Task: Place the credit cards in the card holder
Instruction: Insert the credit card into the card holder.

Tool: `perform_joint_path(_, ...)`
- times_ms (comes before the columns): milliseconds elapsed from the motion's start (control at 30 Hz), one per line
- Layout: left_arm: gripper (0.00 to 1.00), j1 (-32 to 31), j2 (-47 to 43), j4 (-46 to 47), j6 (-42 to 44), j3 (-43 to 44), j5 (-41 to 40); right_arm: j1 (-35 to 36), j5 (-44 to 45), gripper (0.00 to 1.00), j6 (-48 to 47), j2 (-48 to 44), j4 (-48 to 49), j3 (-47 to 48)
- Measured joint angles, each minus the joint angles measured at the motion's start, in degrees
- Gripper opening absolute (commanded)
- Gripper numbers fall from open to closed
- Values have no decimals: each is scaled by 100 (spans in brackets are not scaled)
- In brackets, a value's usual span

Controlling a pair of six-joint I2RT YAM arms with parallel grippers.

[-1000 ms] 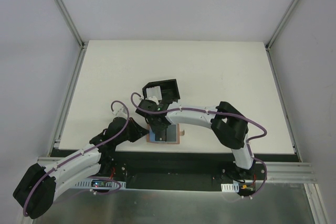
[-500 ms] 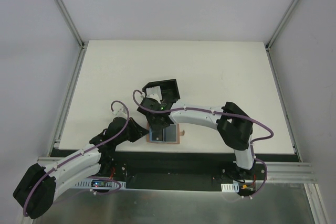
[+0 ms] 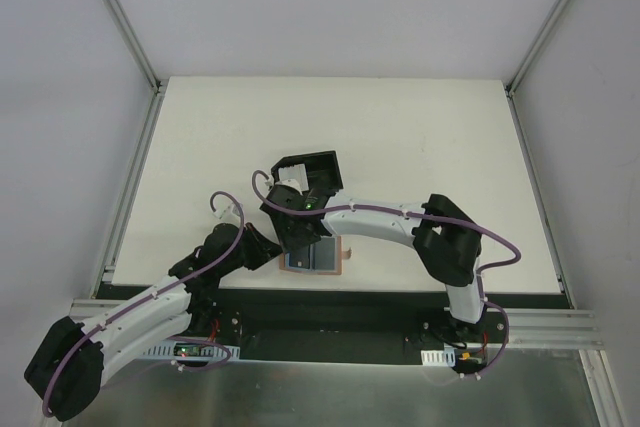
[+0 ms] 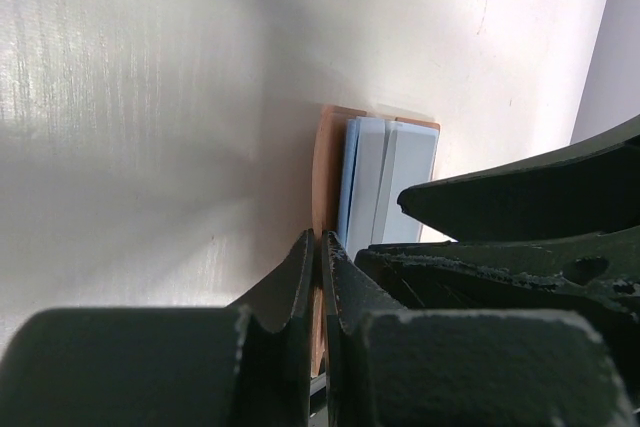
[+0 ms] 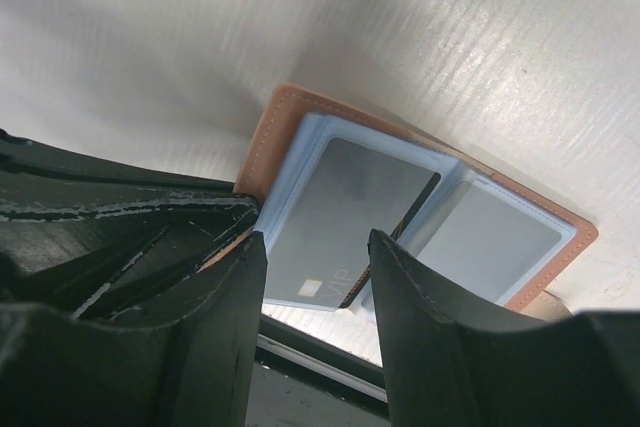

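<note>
The tan leather card holder lies open at the table's near edge. My left gripper is shut on its left edge; in the left wrist view the leather rim runs into the closed jaws. A grey credit card marked VIP lies on the left half's light blue sleeve, and a second pale card lies on the right half. My right gripper hovers just above the left card, open, with nothing between its fingers. From the left wrist the cards show edge-on.
A black open-sided plastic box stands just behind the card holder, close to the right wrist. The table's front edge and a black rail run directly below the holder. White tabletop extends to the back and to both sides.
The right gripper's jaws have spread apart and it has drawn slightly up and to the right over the card holder, leaving the grey card lying on it. The left gripper has kept its grip.
</note>
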Motion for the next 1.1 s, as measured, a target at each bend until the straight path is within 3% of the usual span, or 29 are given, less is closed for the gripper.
perform_joint_path(333,0,0,-63,-63,9,0,17,-24,-136,49,42,120,81,0)
perform_joint_path(633,0,0,-129,-107,15,0,22,-24,-2,41,39,146,-55,4)
perform_joint_path(1100,0,-2,-192,-101,20,0,42,-20,352,38,-9,142,-533,116)
